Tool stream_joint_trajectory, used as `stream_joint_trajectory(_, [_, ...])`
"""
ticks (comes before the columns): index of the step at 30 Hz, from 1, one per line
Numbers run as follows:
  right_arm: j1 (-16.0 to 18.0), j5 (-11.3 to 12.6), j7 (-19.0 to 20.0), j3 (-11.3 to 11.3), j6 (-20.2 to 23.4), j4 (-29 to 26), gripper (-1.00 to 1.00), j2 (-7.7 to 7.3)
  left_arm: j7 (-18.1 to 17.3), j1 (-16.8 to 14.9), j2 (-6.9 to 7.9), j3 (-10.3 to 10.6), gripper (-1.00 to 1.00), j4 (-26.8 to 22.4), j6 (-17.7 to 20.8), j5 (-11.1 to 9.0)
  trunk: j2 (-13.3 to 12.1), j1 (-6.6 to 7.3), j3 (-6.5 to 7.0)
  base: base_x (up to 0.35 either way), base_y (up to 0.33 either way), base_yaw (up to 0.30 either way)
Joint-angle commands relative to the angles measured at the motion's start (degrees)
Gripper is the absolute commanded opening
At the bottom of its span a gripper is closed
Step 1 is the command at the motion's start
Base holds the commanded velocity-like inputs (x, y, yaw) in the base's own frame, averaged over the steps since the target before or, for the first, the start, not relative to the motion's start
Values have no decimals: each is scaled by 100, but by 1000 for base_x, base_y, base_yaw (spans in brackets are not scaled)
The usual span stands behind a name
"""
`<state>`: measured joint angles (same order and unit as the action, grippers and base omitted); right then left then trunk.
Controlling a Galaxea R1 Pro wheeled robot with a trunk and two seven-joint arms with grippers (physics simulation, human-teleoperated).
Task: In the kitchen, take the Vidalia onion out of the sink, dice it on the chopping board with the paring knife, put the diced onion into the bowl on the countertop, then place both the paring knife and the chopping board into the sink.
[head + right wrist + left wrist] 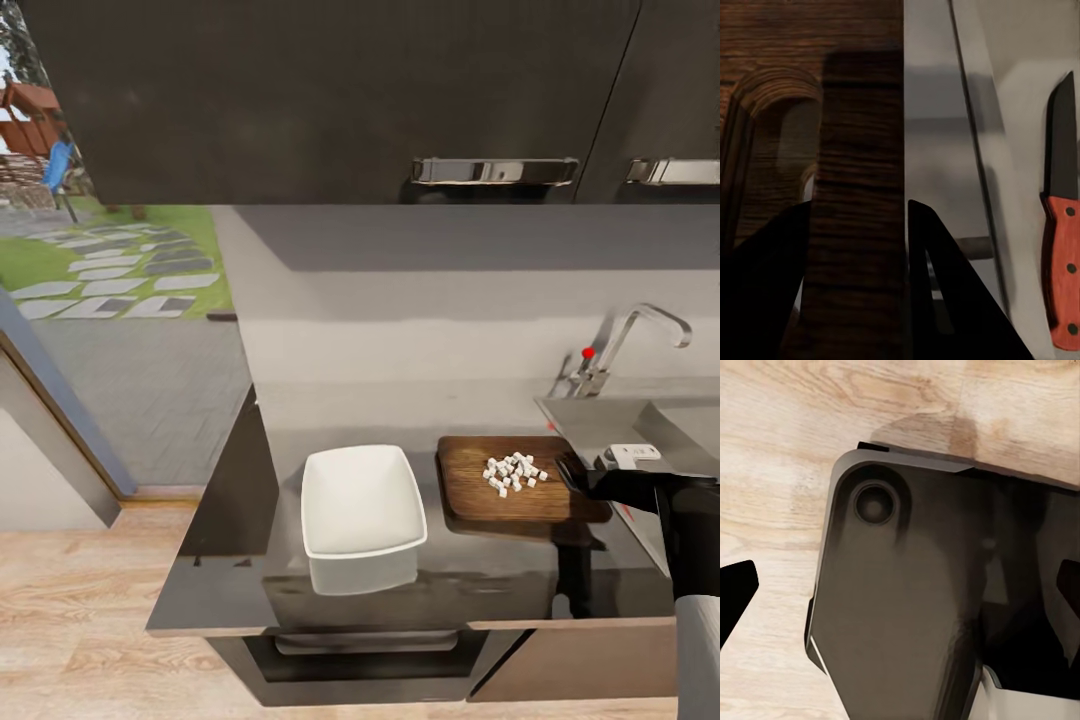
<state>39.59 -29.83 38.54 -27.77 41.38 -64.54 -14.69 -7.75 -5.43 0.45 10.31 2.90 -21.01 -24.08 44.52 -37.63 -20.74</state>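
Right gripper (572, 470): at the board's right-hand short edge; in the right wrist view the two dark jaws stand either side of the board's edge, apparently pinching it.
Left gripper (900, 600): jaws spread, holding nothing, hanging over the wooden floor (787, 450) beside the robot's own dark body.
Chopping board (510, 495): one, held just off the tabletop (230, 560), long axis running left to right, its right end toward the sink; the right arm is the nearer one.
Diced onion (514, 471): one small heap of white cubes on the board, too many and too small to count.
Bowl (362, 500): one, white, empty, just left of the board; the onion would have to go leftward from the jaws.
Paring knife (1061, 225): one, red handle, lying beside the board on the pale grey steel.
Sink (640, 420): one, right of the board, tap (625, 345) behind.
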Motion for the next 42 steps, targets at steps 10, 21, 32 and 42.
stream_joint_trajectory(10, [5,-58,57,-9,10,-7,-100,1,-42,-10,-1,41,100,27,-35,-61,6,-1,82,0,0,0])
stream_joint_trajectory(21, [5,-58,57,-9,10,-31,-100,1,-42,-10,-1,41,100,27,-35,-61,6,-1,180,0,0,0])
stream_joint_trajectory(32, [5,-58,57,-9,10,-32,-100,1,-42,-10,16,34,100,19,-41,-70,6,-1,278,0,0,0])
stream_joint_trajectory(42, [5,-58,57,-9,10,-32,-100,1,-41,-10,17,32,100,18,-28,-71,-315,174,510,0,0,0])
